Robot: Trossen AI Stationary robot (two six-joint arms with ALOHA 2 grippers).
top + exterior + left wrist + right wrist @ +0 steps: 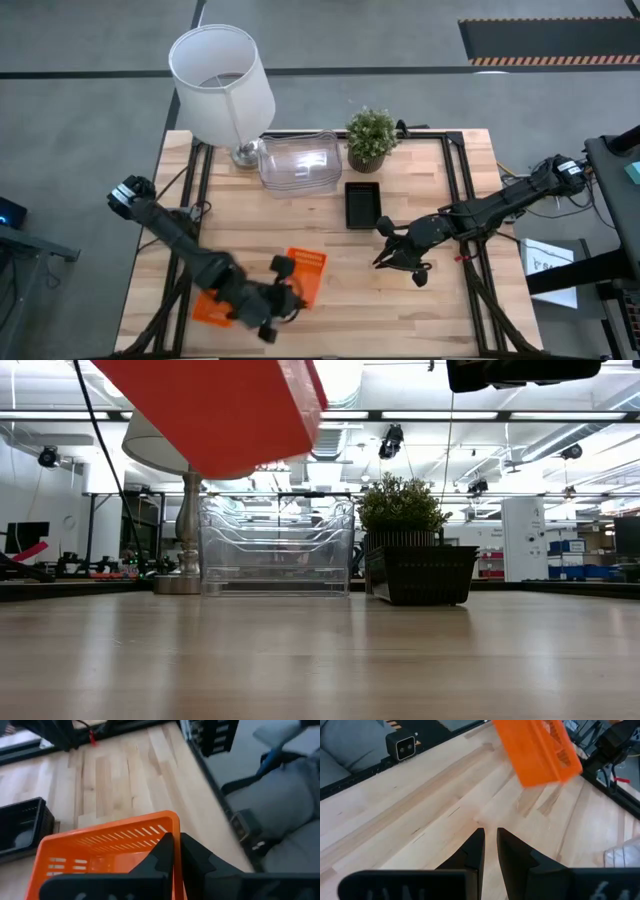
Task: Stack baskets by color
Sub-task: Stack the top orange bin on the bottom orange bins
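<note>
Fingers of your left gripper (175, 851) pinch the rim of the raised orange basket (305, 272), so carry it level over the second orange basket (213, 308) beside it, clear of the nearly closed, empty right gripper (385, 260) and black basket (362, 204) beyond.

I see the lamp (222, 85) at the table's (330, 300) far left, with a stack of baskets (298, 163) just right of it. The plant (371, 137) stands farther right, a single basket (362, 203) just nearer than it. Near-left, a lifted basket (303, 275) hangs above the table, another basket (212, 308) lying left of it.
</note>
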